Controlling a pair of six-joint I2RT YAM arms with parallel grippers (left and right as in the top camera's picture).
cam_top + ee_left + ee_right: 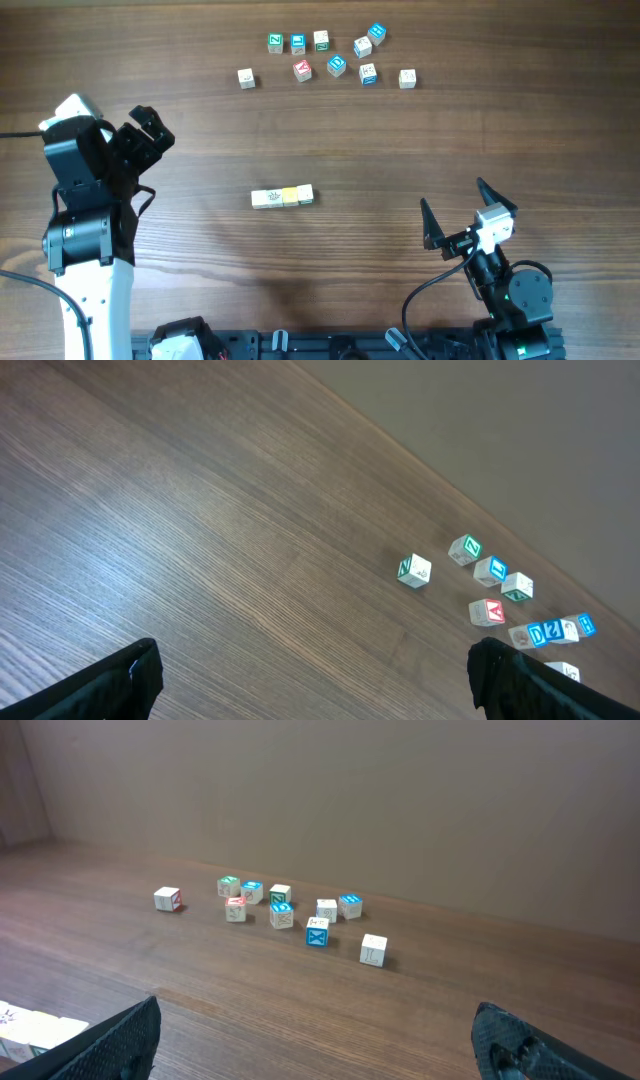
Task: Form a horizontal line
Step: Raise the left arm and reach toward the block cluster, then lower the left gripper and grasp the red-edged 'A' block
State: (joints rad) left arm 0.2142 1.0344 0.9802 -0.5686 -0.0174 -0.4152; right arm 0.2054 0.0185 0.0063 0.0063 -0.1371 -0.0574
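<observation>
Several touching cubes form the row [282, 197] mid-desk [400, 140], well apart from the left fingers [152, 128] and right fingers [432, 228], both spread and empty. Loose cubes [330, 58] lie beyond.

Left wrist: loose cubes only (letters blurred).

Right wrist: blue "X" cube [317, 933]; the row's end shows bottom-left.
</observation>
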